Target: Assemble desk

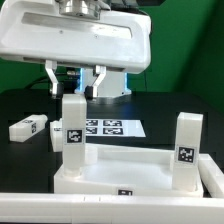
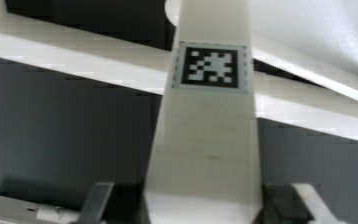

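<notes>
The white desk top (image 1: pixel 125 178) lies near the front of the black table. One square leg (image 1: pixel 73 125) stands upright on its corner at the exterior view's left, and a second leg (image 1: pixel 187 150) stands on the corner at the right. My gripper (image 1: pixel 76 93) sits at the top end of the first leg. In the wrist view this leg (image 2: pixel 211 120), with its tag, runs from between my fingers (image 2: pixel 101 200) down to the desk top (image 2: pixel 69 50). The gripper (image 2: pixel 202 205) is shut on the leg's top end.
A loose leg (image 1: pixel 28 127) lies on the table at the exterior view's left. Another loose leg (image 1: pixel 56 135) is partly hidden behind the held one. The marker board (image 1: pixel 110 128) lies flat behind the desk top. A white bar (image 1: pixel 25 205) runs along the front.
</notes>
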Robot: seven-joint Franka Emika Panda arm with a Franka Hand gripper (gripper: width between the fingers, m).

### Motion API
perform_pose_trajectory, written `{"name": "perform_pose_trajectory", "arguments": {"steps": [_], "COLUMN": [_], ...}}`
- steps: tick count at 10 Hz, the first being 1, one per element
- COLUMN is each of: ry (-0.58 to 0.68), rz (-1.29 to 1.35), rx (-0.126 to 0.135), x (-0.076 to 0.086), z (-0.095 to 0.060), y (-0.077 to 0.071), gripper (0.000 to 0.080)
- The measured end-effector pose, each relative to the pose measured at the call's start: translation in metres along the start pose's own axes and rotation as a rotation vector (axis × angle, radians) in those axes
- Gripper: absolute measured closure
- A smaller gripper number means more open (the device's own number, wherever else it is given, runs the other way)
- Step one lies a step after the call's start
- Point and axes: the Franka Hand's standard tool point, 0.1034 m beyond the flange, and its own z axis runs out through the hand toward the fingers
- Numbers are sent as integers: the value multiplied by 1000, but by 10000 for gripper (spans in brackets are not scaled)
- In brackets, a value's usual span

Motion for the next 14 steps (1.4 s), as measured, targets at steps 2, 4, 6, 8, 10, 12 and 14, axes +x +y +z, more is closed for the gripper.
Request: {"name": "perform_pose_trajectory", "arguments": {"steps": [2,4,6,8,10,12,14], "ry": [-2,17,42,79,76,76,74], "rz": [-1,-2,-4,-10,-9,-9,-8], "rx": [-2,-13,-29,-49,-48,-48,-49], "x": [-3,-4,-5,-7,-8,-8,-8], "z": [4,4,3,2,3,3,3], "y": [-1,-1,0,-3,-2,-2,-1], "gripper": [511,511,511,511,430,190,157]}}
